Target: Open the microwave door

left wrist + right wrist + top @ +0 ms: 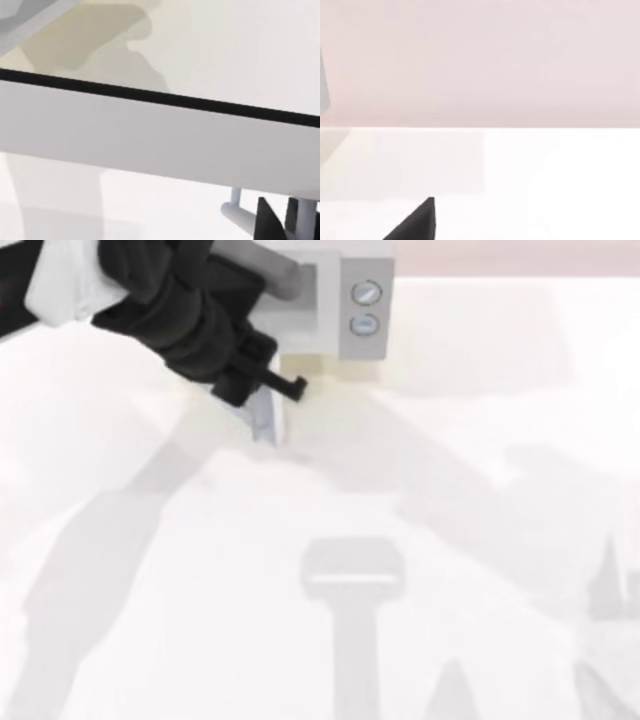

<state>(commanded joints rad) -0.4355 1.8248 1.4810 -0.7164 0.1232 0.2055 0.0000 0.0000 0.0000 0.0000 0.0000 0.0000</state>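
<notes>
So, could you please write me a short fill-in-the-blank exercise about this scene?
1. The microwave has ___ round knobs.
2. The ___ arm's gripper is at the microwave door.
3. In the top view, the knobs sit on the microwave's ___ side.
Missing words: two; left; right.

text: none readable | labels: none | numbers: none

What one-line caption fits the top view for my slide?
Left hand at the swung-out microwave door, the microwave standing at the table's far edge.
</notes>
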